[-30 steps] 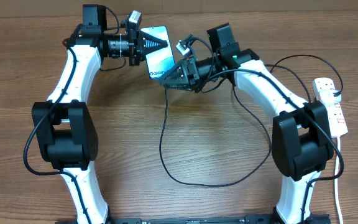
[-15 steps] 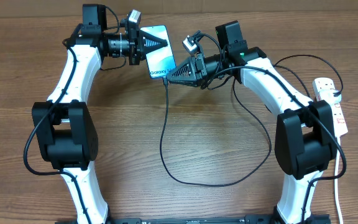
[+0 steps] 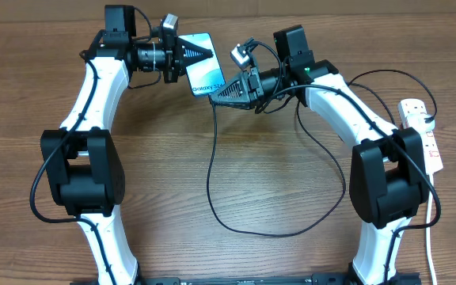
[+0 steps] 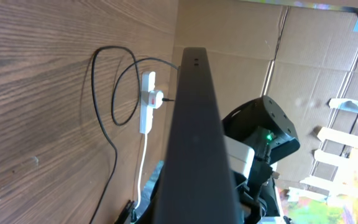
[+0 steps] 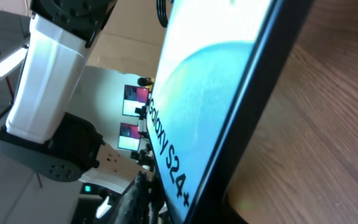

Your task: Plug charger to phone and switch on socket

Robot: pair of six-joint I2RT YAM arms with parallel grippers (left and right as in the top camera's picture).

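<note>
Table (image 3: 172,119) middle — charger (image 3: 208,178) loop obstructs.

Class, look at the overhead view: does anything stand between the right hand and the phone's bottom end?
Nothing visible does. The right hand sits at the bottom end of the phone, where the charger cable also arrives.

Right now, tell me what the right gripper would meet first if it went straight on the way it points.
The phone. The right gripper points at the end of the screen with the text, and looks almost in contact in the overhead view. Height is unclear, so it might pass just under.
</note>
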